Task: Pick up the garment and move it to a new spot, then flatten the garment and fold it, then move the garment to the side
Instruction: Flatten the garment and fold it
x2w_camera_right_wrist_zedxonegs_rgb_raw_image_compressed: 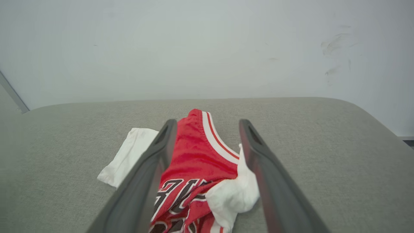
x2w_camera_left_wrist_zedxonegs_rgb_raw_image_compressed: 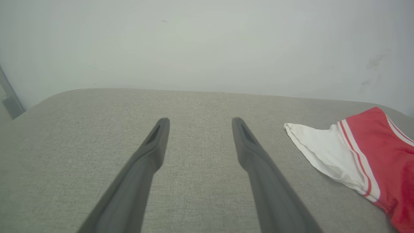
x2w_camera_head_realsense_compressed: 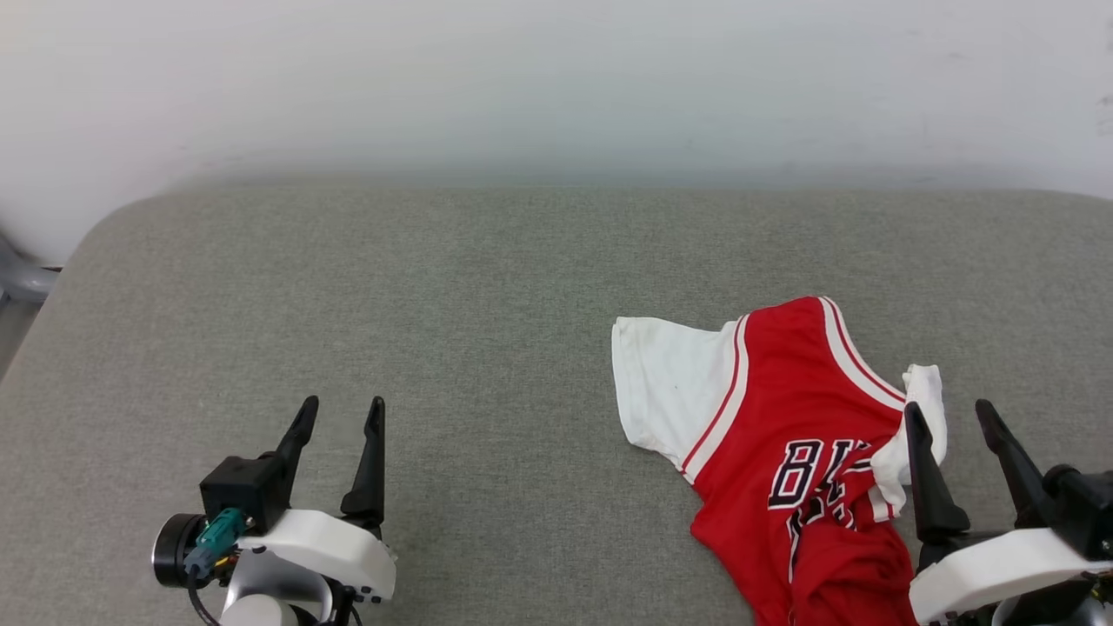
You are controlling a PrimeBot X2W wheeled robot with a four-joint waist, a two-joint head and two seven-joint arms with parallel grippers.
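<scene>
Grey padded surface (x2w_camera_head_realsense_compressed: pixel 487 287) by white wall (x2w_camera_head_realsense_compressed: pixel 556 87): red jersey T-shirt (x2w_camera_head_realsense_compressed: pixel 783 409) lies crumpled at its right side, one white sleeve (x2w_camera_head_realsense_compressed: pixel 665 391) spread out. Left gripper (x2w_camera_head_realsense_compressed: pixel 343 402) open, empty, well apart. Right gripper (x2w_camera_head_realsense_compressed: pixel 946 409) open over the shirt, holding nothing. Flattening, folding & moving aside are not yet done, I judge.

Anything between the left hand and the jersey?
Nothing visible. Only bare grey cushion lies between the open left hand and the jersey; its white sleeve is the nearest part.
</scene>
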